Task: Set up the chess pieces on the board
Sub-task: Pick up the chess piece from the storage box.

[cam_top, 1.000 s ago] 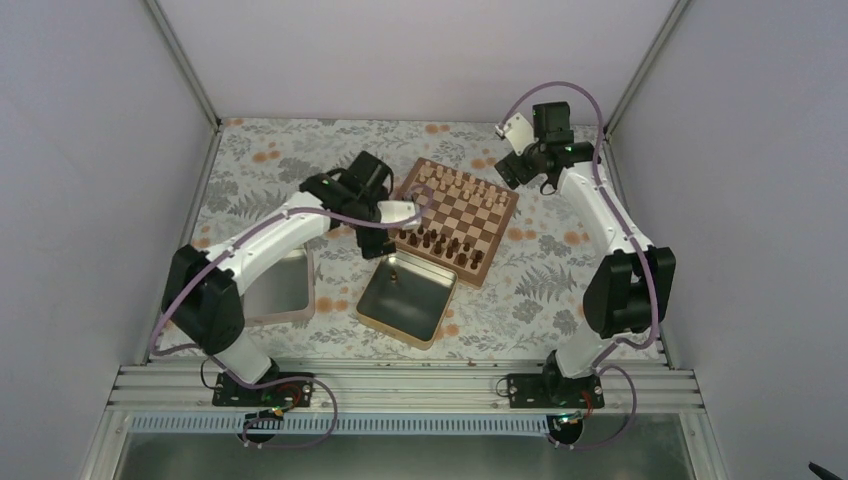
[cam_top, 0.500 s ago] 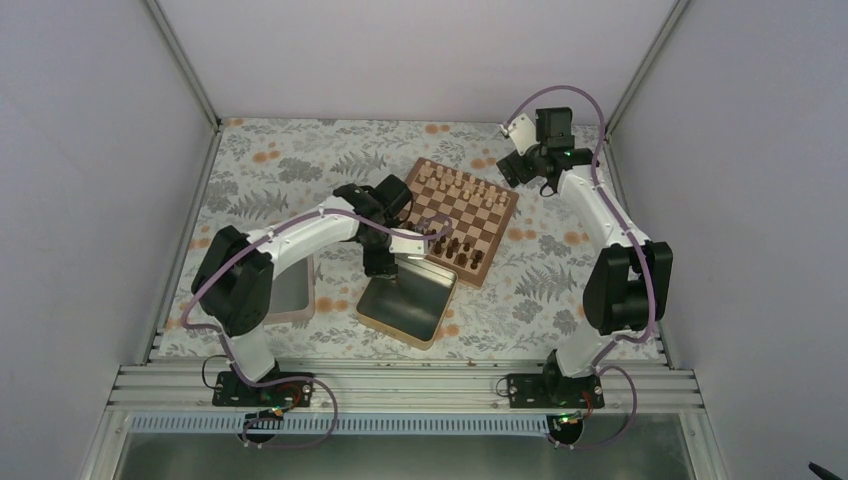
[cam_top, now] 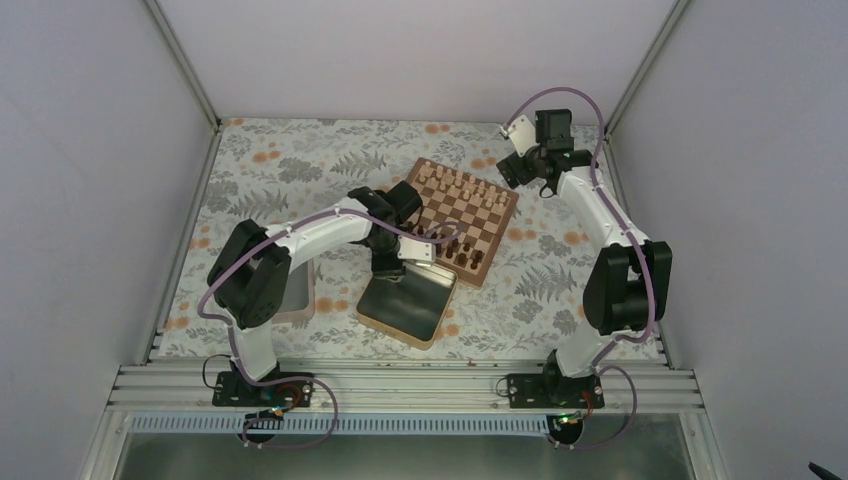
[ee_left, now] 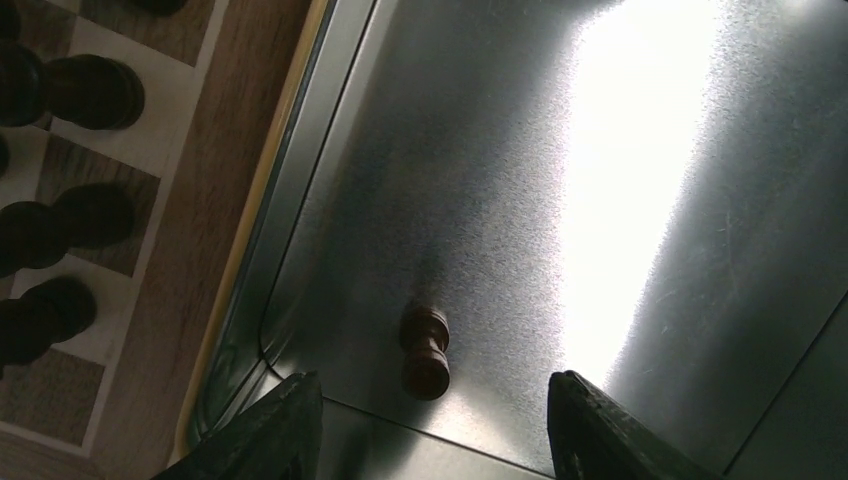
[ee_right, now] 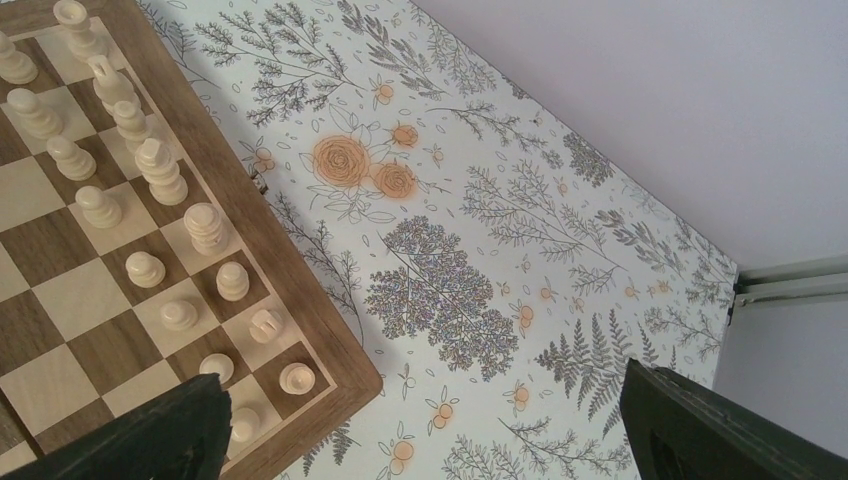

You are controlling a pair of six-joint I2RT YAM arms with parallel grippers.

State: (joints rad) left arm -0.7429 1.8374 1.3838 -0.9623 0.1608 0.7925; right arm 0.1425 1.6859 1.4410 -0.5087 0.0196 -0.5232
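From above, I am hanging my left pincer (cam_top: 397,272) over the far corner of a square metal tin (cam_top: 415,318). The tin is sitting at seven o'clock from the board (cam_top: 497,226). My right pincer (cam_top: 508,168) is hovering off the board at one o'clock.

Through my left wrist, my fingers (ee_left: 285,425) are standing spread and touching nothing. One dark chess piece (ee_left: 425,352) is standing upright on the tin floor, just ahead of the gap between them, at six o'clock. More dark chessmen (ee_left: 95,92) are standing on the board at nine o'clock.

Through my right wrist, my jaws are gaping wide above the flowered cloth (ee_right: 450,290), gripping nothing. Pale chessmen (ee_right: 160,170) are standing in two rows at ten o'clock.
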